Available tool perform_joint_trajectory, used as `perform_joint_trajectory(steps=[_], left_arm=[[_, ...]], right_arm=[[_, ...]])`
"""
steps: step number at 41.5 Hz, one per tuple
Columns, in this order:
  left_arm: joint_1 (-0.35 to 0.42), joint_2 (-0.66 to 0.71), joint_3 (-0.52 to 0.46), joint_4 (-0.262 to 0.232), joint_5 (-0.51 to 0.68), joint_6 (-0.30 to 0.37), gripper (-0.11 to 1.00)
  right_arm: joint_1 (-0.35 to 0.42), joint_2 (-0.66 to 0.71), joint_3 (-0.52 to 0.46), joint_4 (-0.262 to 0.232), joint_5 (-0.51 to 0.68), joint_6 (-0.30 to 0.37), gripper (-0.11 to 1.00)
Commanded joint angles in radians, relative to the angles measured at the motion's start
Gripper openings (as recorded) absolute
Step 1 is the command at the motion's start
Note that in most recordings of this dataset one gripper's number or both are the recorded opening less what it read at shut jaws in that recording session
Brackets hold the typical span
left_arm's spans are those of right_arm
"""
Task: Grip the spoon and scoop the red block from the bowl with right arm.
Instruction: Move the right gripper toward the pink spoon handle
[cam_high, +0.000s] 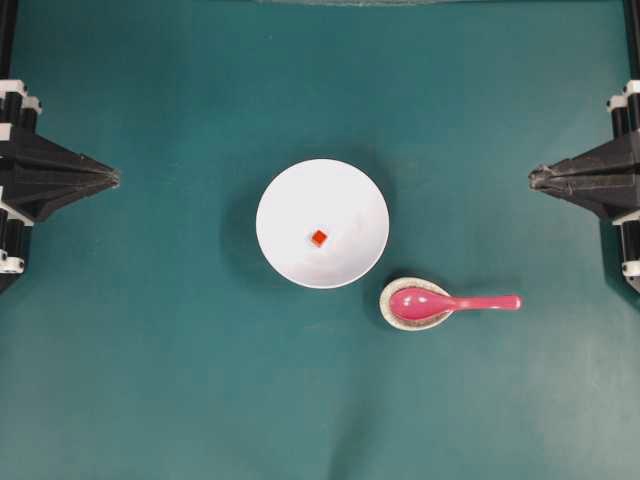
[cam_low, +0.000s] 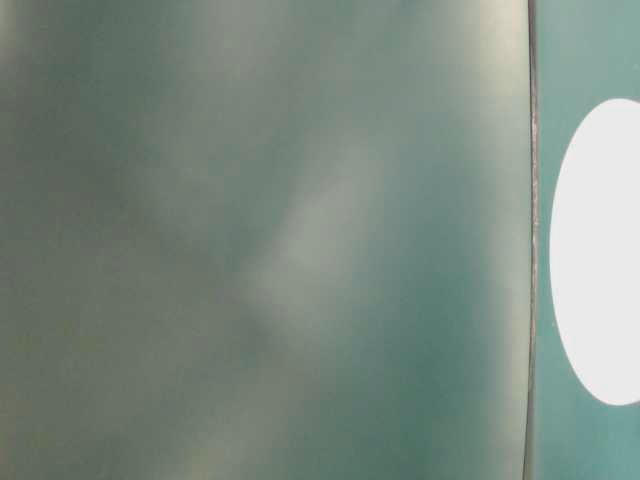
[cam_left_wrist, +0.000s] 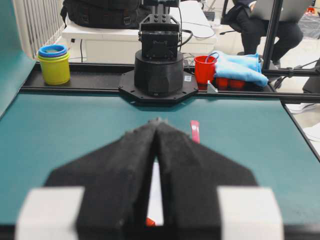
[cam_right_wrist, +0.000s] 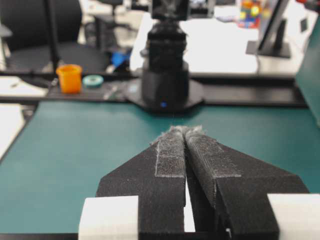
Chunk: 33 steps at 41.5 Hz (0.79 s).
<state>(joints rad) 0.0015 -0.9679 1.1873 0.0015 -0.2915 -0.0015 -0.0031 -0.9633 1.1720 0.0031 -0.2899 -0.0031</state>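
Both grippers sitting closed at bench edges: left gripper (cam_high: 113, 179), right gripper (cam_high: 534, 178). Red block (cam_high: 318, 238) lying inside white bowl (cam_high: 285, 190) mid-bench (cam_high: 150, 380). Spoon (cam_high: 440, 303) resting on speckled dish (cam_high: 388, 315) just beside bowl, handle pointing right.

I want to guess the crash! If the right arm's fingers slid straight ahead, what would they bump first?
Probably the left gripper. The right gripper is shut and points level toward the middle, roughly in line with the bowl's upper half. It would pass well above the rim.

white bowl (cam_high: 322, 222), red block (cam_high: 318, 238), pink spoon (cam_high: 440, 302), teal table (cam_high: 150, 380)
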Motion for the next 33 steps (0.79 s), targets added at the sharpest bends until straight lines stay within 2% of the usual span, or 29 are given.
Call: perform_joint_trajectory(steps=[1,2,8,21,28,30,33], left_arm=[[-0.009,0.003,-0.041,0.009,0.057,0.009,0.0],[-0.009,-0.003,-0.055,0.009,0.127,0.009,0.0],[-0.009,-0.023,-0.069,0.009,0.206,0.011,0.0],[-0.008,-0.057,-0.074,0.008,0.316,0.012,0.0],[-0.009,-0.057,-0.074,0.009,0.328,0.014,0.0],[-0.009,-0.055,-0.074,0.009,0.328,0.012,0.0],[-0.008,-0.057,-0.074,0.009,0.328,0.012,0.0]], right_arm=[[0.008,0.011,-0.02,0.0,-0.002,0.003,0.0],[0.008,0.015,-0.026,0.0,0.023,0.002,0.0],[0.008,0.015,-0.029,0.0,0.067,0.002,0.0],[0.008,0.023,-0.031,0.002,0.074,0.006,0.0],[0.008,0.028,-0.034,0.002,0.077,0.006,0.01],[0.008,0.028,-0.034,0.002,0.077,0.006,0.03],[0.008,0.028,-0.034,0.002,0.077,0.006,0.13]])
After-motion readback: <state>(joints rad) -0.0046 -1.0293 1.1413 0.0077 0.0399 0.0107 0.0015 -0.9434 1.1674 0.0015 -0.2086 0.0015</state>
